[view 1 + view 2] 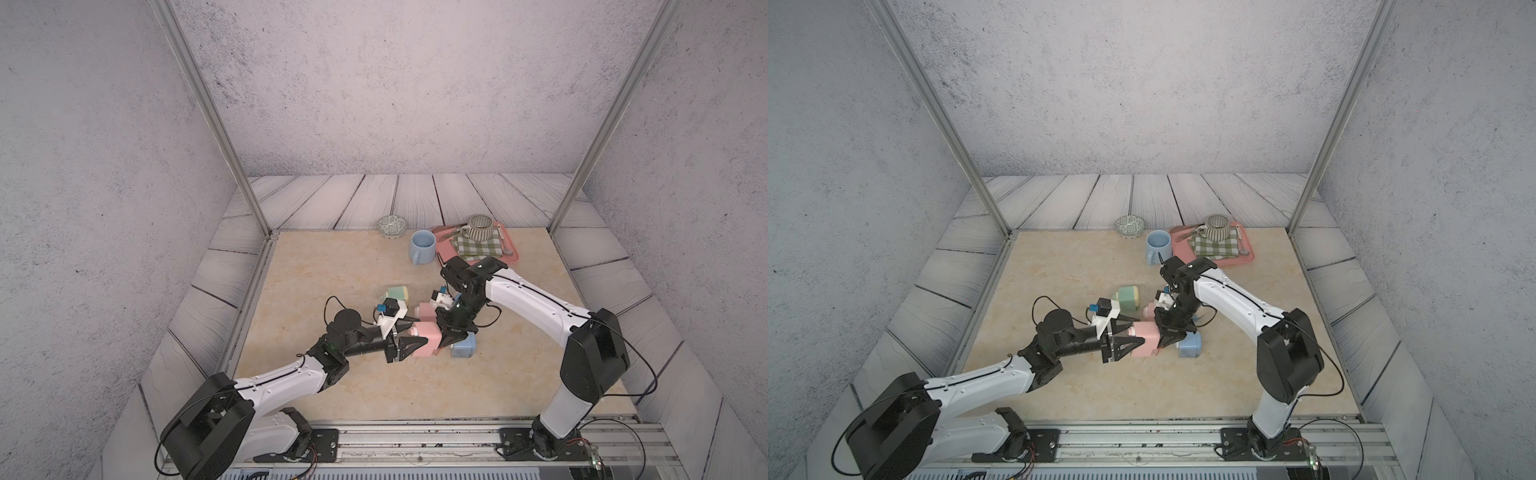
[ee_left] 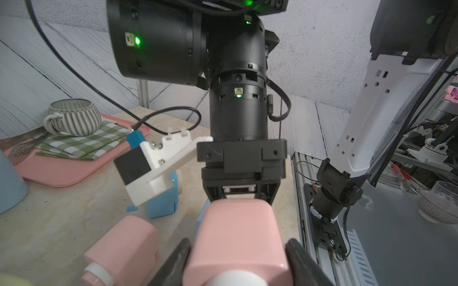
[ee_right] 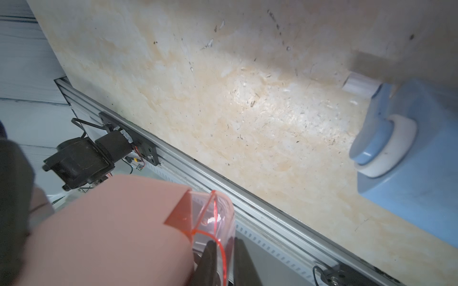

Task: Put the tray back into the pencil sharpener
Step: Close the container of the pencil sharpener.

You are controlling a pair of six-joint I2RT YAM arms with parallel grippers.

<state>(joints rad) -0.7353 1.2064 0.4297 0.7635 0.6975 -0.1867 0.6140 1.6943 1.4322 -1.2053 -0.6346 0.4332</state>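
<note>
My left gripper (image 1: 419, 330) (image 1: 1140, 330) (image 2: 239, 262) is shut on the pink pencil sharpener (image 1: 426, 338) (image 1: 1146, 338) (image 2: 238, 235) (image 3: 99, 235), one finger on each side, holding it well above the table. The tray (image 3: 213, 218), clear with red edges, sits in the sharpener's far end, and its front stands out from the pink body. My right gripper (image 1: 446, 340) (image 1: 1165, 343) (image 3: 226, 265) reaches down at that end. Its two fingers stand close on either side of the tray's clear front wall. I cannot see whether they press on it.
A blue sharpener (image 1: 463, 347) (image 3: 409, 161) lies right beside the right gripper. A second pink sharpener (image 1: 426, 309) (image 2: 121, 245) and a green one (image 1: 397, 293) lie behind. At the back stand a blue mug (image 1: 422, 247), a patterned bowl (image 1: 392, 226) and a pink platter (image 1: 509, 255) with cup and cloth.
</note>
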